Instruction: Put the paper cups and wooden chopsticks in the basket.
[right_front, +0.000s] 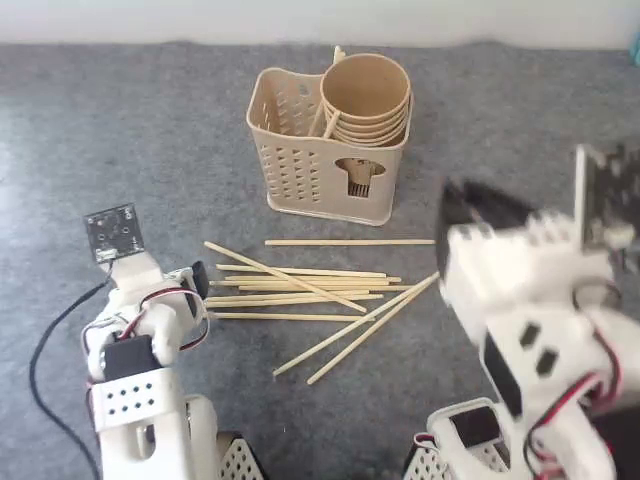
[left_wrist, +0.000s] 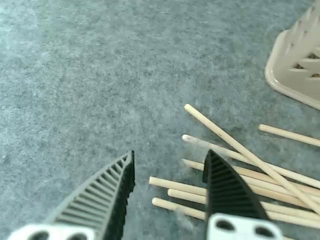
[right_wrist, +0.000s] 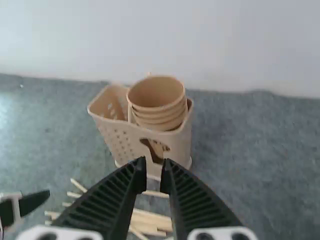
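Left gripper (left_wrist: 170, 155): jaws part open, empty, by the sticks' left ends.
Right gripper (right_wrist: 153, 162): jaws a slit apart, empty.
Wooden chopsticks (right_front: 300, 290): frame centre, lying mostly left-right; two slant up-right.
Paper cups (right_front: 366, 95): stacked upright inside basket (right_front: 295, 165), upper centre.

Cups (right_front: 366, 88) fill right half of basket (right_front: 296, 165); left half open.

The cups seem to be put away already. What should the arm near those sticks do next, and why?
Probably lower the left arm so its open, empty jaws straddle one of the chopsticks, ready to close. The cups already sit stacked in the basket, while many chopsticks lie loose on the table, their ends right beside those jaws.
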